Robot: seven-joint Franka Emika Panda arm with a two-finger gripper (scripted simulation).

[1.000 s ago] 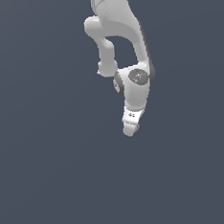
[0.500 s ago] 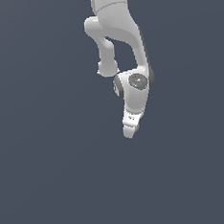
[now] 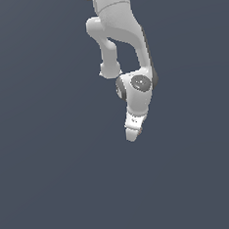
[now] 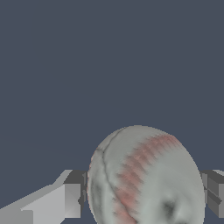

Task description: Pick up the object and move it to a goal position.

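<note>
The object [image 4: 144,170], a whitish ball with reddish stitch marks, fills the lower part of the wrist view. It sits between the two grey fingers [image 4: 70,200] of my gripper [image 4: 143,200], which press on it from both sides, so the gripper is shut on it. In the exterior view the white arm hangs down from the top and ends in the gripper [image 3: 132,134] near the middle. The ball is hidden there behind the fingers. No goal marker shows in either view.
A plain dark grey-blue surface [image 3: 53,180] lies all around the arm in both views. No other objects, containers or edges show.
The wrist has sunk a little and the gripper tip has drifted slightly toward the exterior view's left. Otherwise the pose is much the same.
</note>
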